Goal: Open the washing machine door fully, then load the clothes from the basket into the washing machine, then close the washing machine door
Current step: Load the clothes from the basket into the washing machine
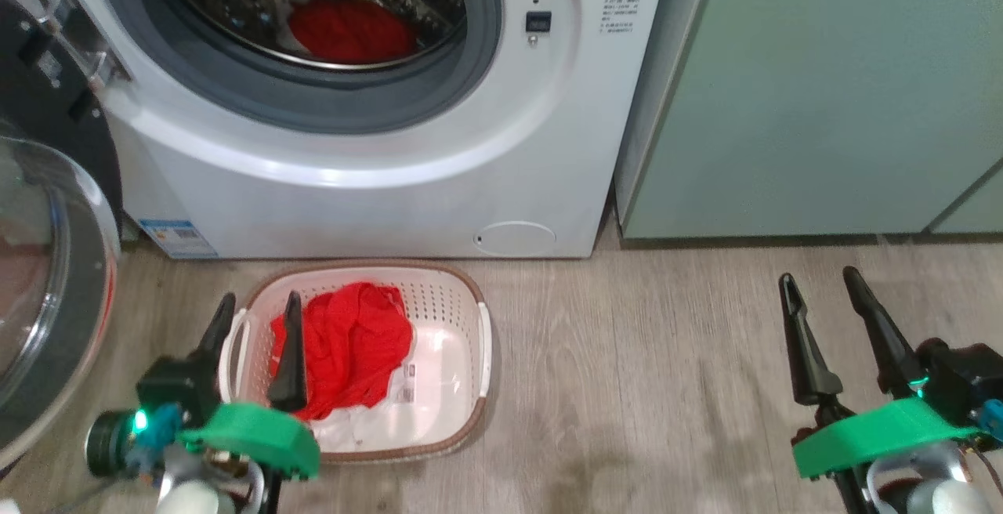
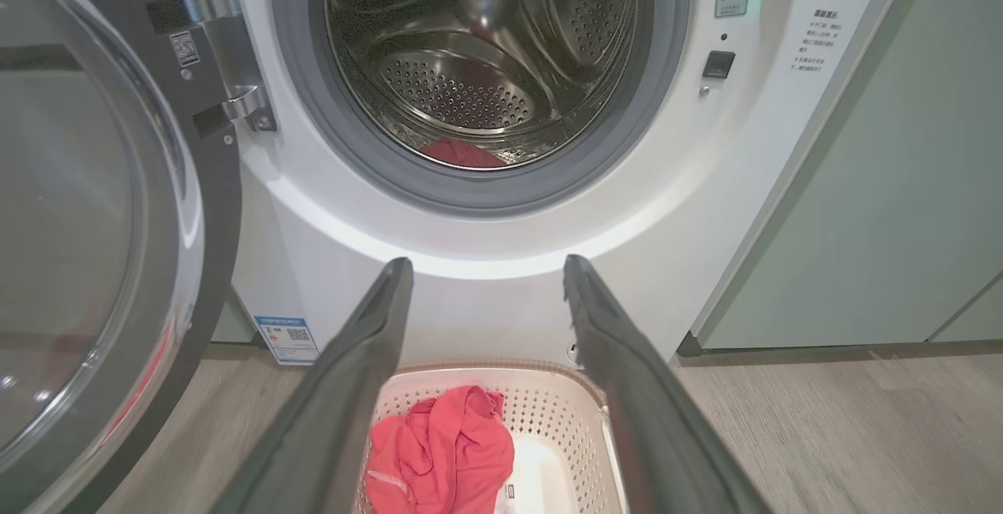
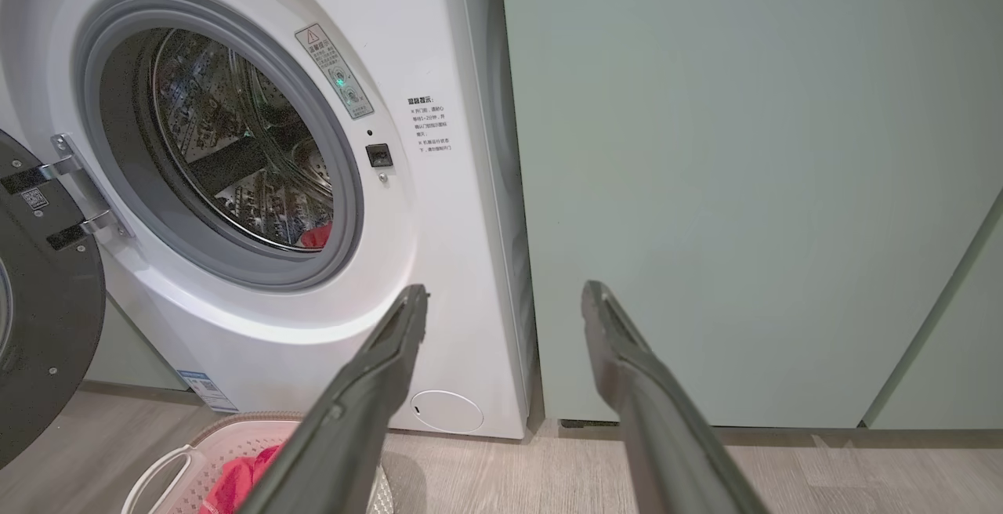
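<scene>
Head view, and the washing machine (image 1: 392, 177) stands wide open, its door (image 1: 47, 279) swung right out to the left on its hinge (image 1: 74, 32). Down in the drum (image 1: 235, 5) there's one red piece (image 1: 353, 28) lying at the bottom. The basket (image 1: 462, 295) sits on the floor (image 1: 666, 357) just in front of the machine, and the clothes (image 1: 345, 349) are bunched in its left half, red on top, a bit of white showing at the near edge.

Left gripper (image 1: 260, 297) is over the basket's left end, fingers spread wide, nothing between them. One finger crosses the red cloth in this view, the other the white side handle; whether either touches, I can't tell. From the left wrist view the two fingers frame the basket below and point at the machine's front.

Right gripper (image 1: 818, 275) is well off to the right above bare floor, facing the pale green cabinet (image 1: 823, 91), jaws wide too, empty.
</scene>
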